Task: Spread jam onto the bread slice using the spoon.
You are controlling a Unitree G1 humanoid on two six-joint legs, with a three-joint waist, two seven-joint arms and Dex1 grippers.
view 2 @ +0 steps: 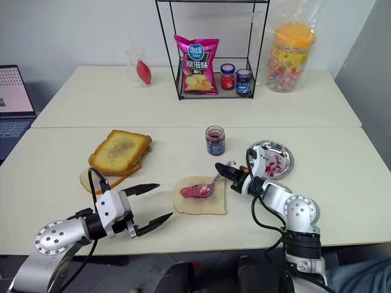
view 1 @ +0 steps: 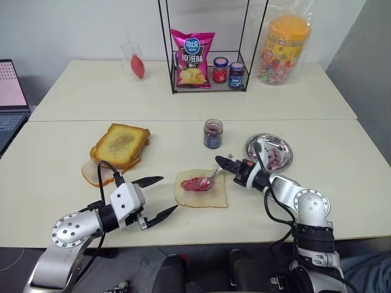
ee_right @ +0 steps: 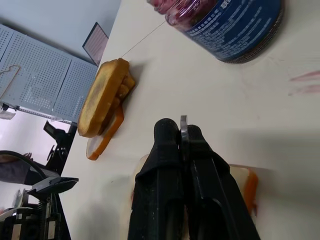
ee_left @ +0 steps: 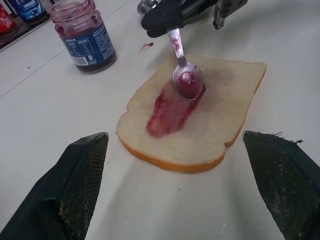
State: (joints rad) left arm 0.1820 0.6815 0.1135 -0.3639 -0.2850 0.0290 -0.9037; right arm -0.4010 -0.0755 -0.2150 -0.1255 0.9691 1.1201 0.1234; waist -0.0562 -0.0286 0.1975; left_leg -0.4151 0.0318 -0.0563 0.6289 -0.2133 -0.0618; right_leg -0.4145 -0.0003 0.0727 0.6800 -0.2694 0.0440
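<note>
I have the right pincer [view 1: 221, 162] clamped tight on the handle of the spoon [ee_left: 186, 75], its bowl resting on the bread slice [view 1: 201, 188], which lies flat on the bench [view 1: 317, 201] in front of me, between the two arms. A streak of jam [ee_left: 170, 111] already runs from the spoon's bowl across the middle of the slice toward the left crust, and a wet blob sits in the bowl itself. By my reckoning the spreading is under way but far from finished: most of the crumb is bare on both sides of the streak and at the corners, so I would need to drag the bowl sideways in several passes, perhaps with another scoop from the open jam jar [view 1: 212, 133] standing just beyond the slice. My left pincer [view 1: 155, 198] hangs just beside the slice on the bench's near side, jaws spread wide and holding nothing. The toasted slices [view 1: 120, 145] are stacked well apart on the left.
</note>
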